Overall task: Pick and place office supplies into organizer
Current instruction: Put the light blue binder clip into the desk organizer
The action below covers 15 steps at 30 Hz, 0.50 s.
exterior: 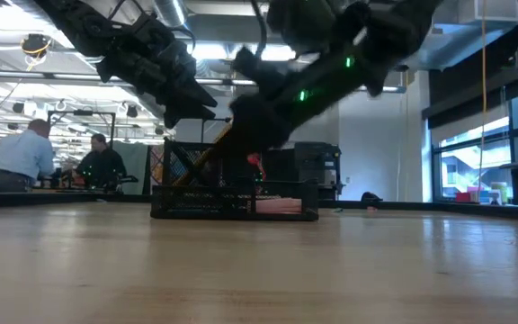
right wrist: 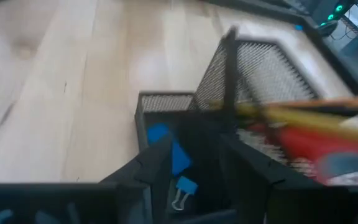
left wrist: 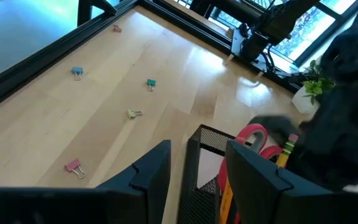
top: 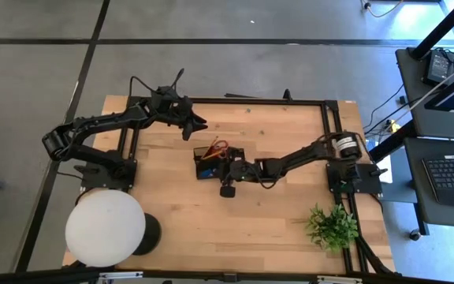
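The small black wire-mesh organizer (top: 215, 162) is sitting mid-table on the light wooden table (top: 235, 229). The right gripper (right wrist: 188, 171) is hovering just above the organizer's low compartment, fingers parted with nothing between them. In that compartment two blue binder clips (right wrist: 173, 165) are lying. One pair of red-handled scissors (left wrist: 257, 140) and at least one yellow pencil (right wrist: 303, 115) are leaning in the taller section. The left gripper (left wrist: 194, 171) is hanging beside the organizer, fingers spread and empty. Beyond the organizer, five small binder clips (left wrist: 148, 83) are lying scattered: two pink, two blue-green, one yellowish. One white round lamp (top: 105, 227) and one green plant (top: 332, 225) are standing nearer the table's edge than the organizer.
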Tool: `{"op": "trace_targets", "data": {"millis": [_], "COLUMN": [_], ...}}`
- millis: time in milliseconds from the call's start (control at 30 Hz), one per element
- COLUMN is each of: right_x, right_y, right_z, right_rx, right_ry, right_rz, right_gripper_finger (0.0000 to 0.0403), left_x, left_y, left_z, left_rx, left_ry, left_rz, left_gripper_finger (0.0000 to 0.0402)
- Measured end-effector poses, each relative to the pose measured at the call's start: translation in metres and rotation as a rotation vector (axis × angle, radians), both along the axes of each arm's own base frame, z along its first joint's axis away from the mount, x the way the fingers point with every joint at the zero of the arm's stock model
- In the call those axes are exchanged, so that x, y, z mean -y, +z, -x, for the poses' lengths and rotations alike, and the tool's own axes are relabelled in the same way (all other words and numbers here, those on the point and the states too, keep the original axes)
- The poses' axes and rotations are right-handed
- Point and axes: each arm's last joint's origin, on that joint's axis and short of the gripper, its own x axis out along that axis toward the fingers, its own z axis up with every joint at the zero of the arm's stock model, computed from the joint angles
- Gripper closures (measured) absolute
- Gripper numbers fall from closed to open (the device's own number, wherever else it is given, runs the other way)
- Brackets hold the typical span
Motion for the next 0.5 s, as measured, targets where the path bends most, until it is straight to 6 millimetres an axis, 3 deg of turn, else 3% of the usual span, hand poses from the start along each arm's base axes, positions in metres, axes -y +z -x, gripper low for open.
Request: {"op": "trace_targets", "data": {"millis": [167,300,500], "right_x": [0.002,0.006,0.043], "right_y": [0.043,0.087,0.154], "right_z": [0.014,0.038,0.089], "right_rx": [-0.082,-0.143,-0.137], "right_ry": [-0.001,-0.003,-0.179], "right_rz": [0.006,0.014,-0.097], "right_gripper_finger": [0.0272,0.0282,0.0293], "left_x": [0.001,0.002,0.002], "left_y": [-0.002,-0.004,-0.006], "left_z": [0.001,0.002,0.003], "left_rx": [-0.017,-0.042,-0.058], "left_ry": [0.000,-0.006,-0.006], "left_rz": [0.013,0.019,0.029], "left_gripper_finger": [0.0255,0.0255,0.0255]}}
